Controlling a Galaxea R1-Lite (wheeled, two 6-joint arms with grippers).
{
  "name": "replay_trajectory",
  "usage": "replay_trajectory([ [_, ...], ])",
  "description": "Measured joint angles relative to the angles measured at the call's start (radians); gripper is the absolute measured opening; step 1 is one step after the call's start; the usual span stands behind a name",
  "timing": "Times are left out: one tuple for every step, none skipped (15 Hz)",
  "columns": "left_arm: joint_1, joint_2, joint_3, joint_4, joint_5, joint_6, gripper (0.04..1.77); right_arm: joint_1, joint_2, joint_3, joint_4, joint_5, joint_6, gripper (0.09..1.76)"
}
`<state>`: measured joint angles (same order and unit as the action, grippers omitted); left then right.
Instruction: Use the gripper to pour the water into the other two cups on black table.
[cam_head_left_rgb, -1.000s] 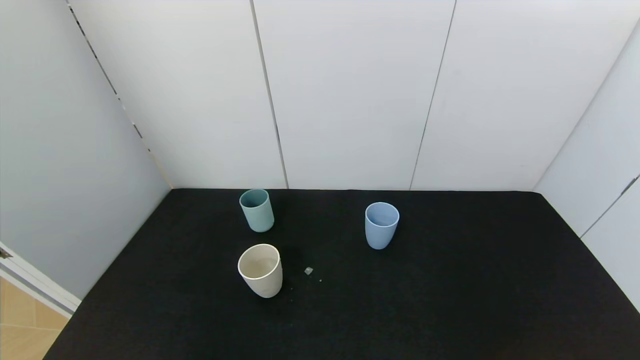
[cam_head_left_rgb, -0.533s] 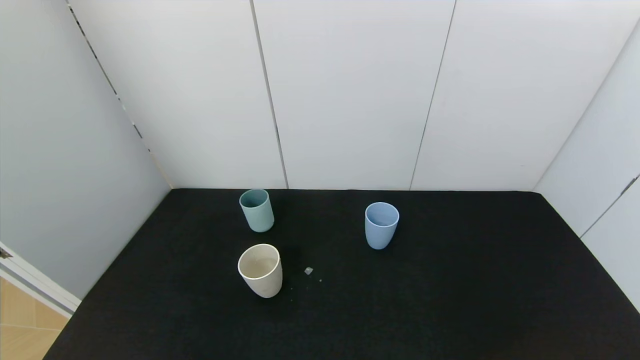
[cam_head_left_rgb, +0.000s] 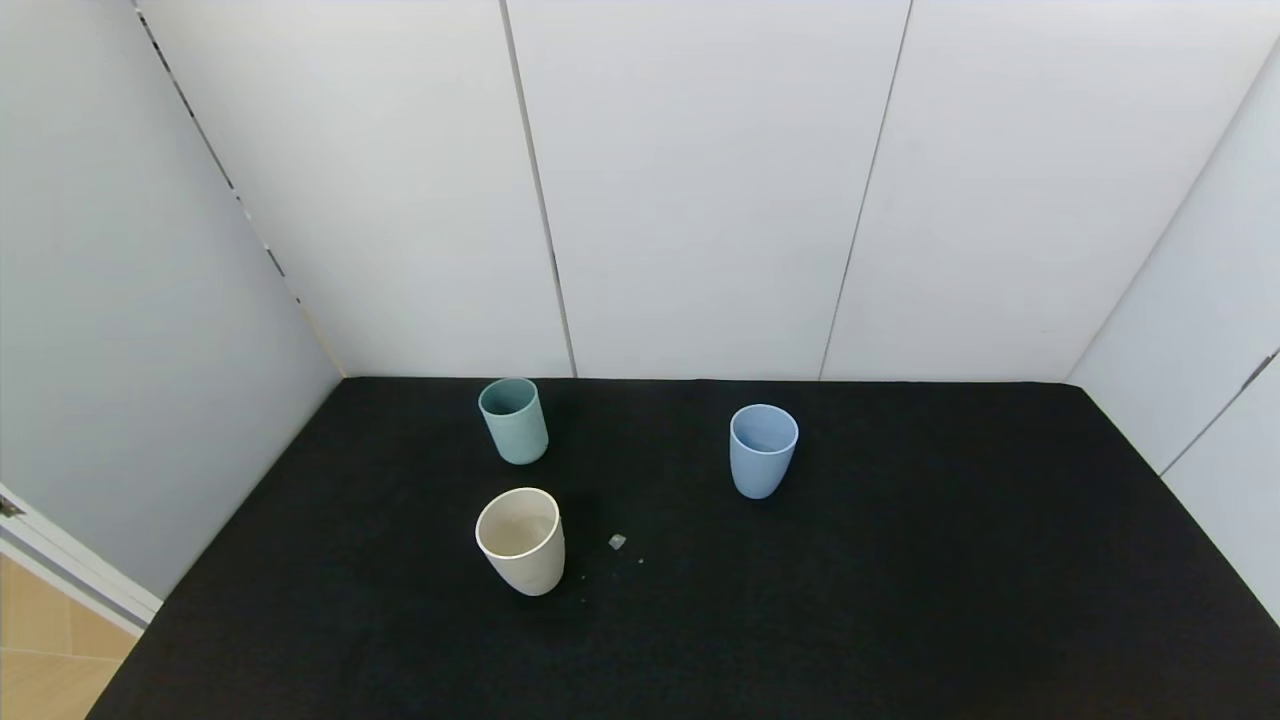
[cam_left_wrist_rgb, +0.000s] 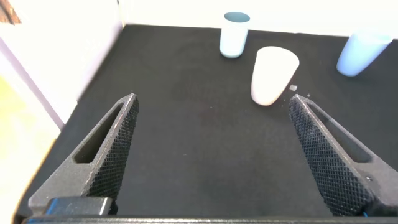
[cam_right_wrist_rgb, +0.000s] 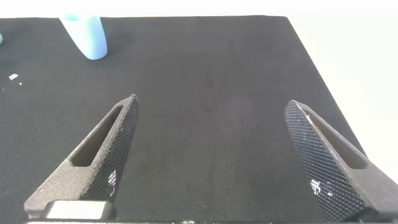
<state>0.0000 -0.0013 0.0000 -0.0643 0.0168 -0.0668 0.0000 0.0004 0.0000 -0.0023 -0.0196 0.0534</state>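
Head view | teal-green cup (cam_head_left_rgb: 514, 420) | cream-white cup (cam_head_left_rgb: 521, 541) | plain, unmarked

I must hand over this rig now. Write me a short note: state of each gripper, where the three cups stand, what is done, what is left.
Left gripper: open, empty, held back over the near left part of the black table.
Right gripper: open, empty, over the near right part of the table.
Light blue cup: upright, right of centre, apart from the others. Whether it holds water cannot be told.
Teal-green cup: upright, far left, near the back wall.
Cream-white cup: upright, nearer than the teal one; a small pale scrap lies beside it.
Done: nothing grasped.
Left: grasp the blue cup, pour into both other cups.
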Motion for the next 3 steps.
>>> replay_trajectory([
  [0.000, 0.000, 0.000, -0.001, 0.001, -0.008, 1.72, 0.000, 0.000, 0.000, 0.000, 0.000, 0.000, 1.71],
  [0.000, 0.000, 0.000, 0.000, 0.002, -0.009, 1.72, 0.000, 0.000, 0.000, 0.000, 0.000, 0.000, 1.71],
  [0.000, 0.000, 0.000, -0.001, 0.002, -0.009, 1.72, 0.000, 0.000, 0.000, 0.000, 0.000, 0.000, 1.71],
])
